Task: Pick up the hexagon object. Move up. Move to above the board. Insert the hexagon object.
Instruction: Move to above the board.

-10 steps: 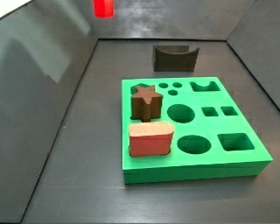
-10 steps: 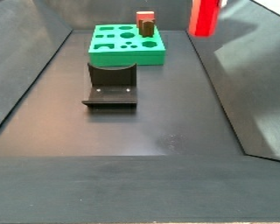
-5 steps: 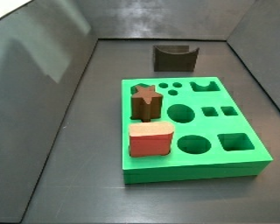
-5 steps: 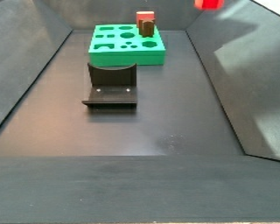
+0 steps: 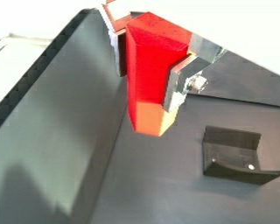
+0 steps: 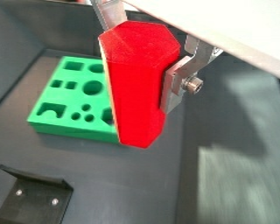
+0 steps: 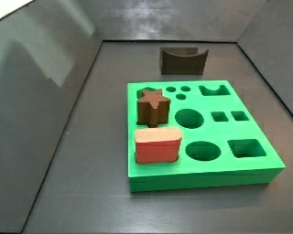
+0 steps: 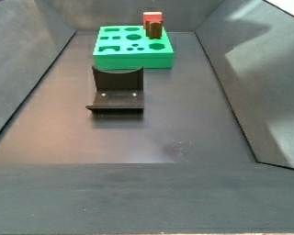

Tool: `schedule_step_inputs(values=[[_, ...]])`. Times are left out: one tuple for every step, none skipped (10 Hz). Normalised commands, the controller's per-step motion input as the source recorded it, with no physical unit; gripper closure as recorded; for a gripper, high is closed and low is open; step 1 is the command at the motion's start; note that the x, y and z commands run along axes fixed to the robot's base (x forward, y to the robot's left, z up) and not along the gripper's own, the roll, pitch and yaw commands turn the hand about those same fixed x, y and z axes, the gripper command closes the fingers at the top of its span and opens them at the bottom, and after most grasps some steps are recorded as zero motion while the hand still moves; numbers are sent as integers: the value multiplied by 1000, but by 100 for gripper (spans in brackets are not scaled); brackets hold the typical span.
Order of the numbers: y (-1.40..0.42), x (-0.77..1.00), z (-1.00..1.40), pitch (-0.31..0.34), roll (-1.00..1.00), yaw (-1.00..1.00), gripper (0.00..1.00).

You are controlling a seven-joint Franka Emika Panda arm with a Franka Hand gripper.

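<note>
My gripper [image 5: 152,66] is shut on the hexagon object [image 5: 150,83], a bright red prism; it also shows in a wrist view [image 6: 139,87], held upright between the silver fingers [image 6: 178,74], high above the floor. The gripper and the prism are out of both side views. The green board [image 7: 198,132] with its cut-out holes lies flat on the floor in both side views [image 8: 131,48]. In a wrist view the board [image 6: 73,101] lies below, off to one side of the prism.
A brown star block [image 7: 153,104] and a salmon-pink block [image 7: 157,145] stand in the board. The dark fixture [image 8: 117,89] stands on the floor beside the board; it also shows in both wrist views [image 5: 240,154] [image 6: 31,192]. Sloping grey walls enclose the floor.
The red prism, seen at the top edge of both side views a second ago, has risen out of them.
</note>
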Motion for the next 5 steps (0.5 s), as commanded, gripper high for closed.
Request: schedule_step_inputs(values=[[-1000, 443, 104, 97, 37, 1000, 100], [-1000, 450, 108, 122, 44, 1000, 100], [-1000, 462, 110, 140, 39, 1000, 100], [-1000, 483, 114, 188, 57, 1000, 100], [-1000, 495, 119, 210, 61, 900, 100]])
